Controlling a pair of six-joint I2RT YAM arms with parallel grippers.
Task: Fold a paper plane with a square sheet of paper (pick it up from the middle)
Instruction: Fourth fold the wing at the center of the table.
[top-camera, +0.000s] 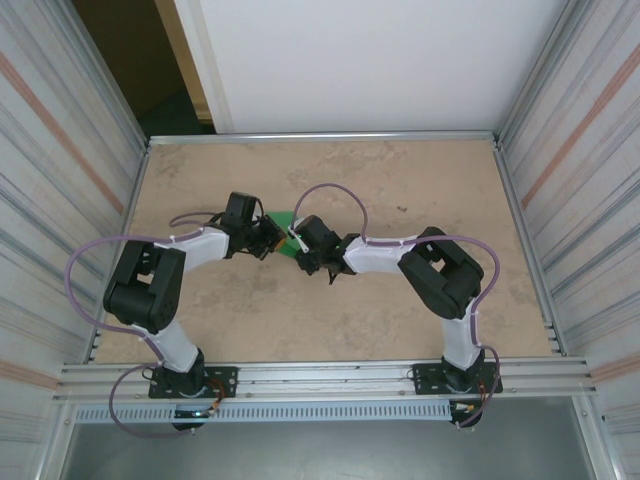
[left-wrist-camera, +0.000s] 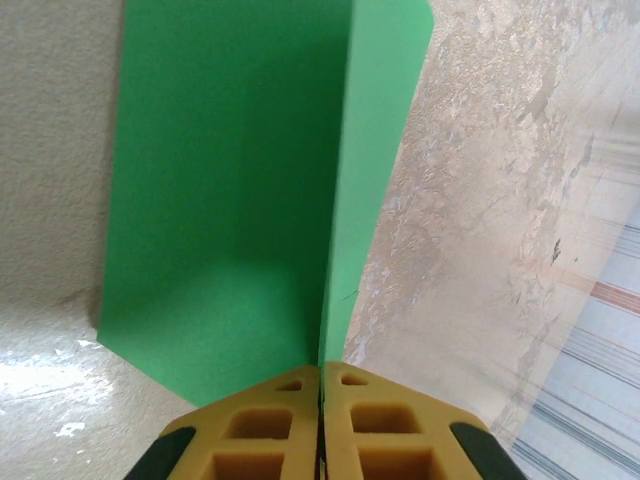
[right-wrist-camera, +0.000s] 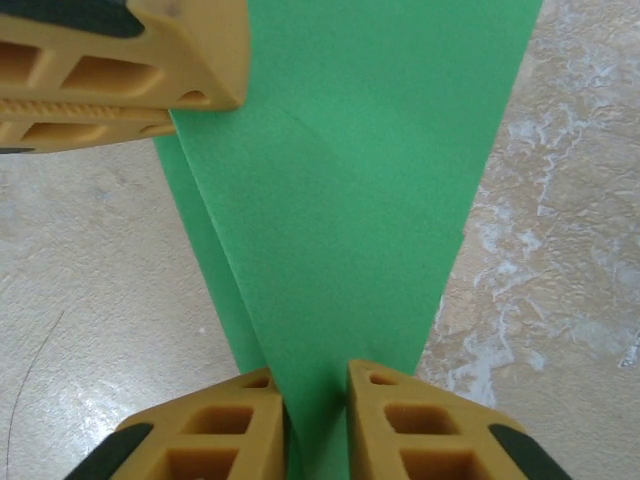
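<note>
The left gripper (left-wrist-camera: 320, 400) has its jaws pressed together on the paper (left-wrist-camera: 220, 200), pinching the near end of a crease that runs straight away from them. One flap spreads broad to the left and the other rises narrow to the right. From above, green slivers peek out between the two grippers, over the middle of the table (top-camera: 400, 330). The right gripper (right-wrist-camera: 315, 410) straddles the paper's narrow end with its jaws slightly apart. I cannot tell whether they press it. Its camera catches the left fingers (right-wrist-camera: 120, 60) on the left edge.
</note>
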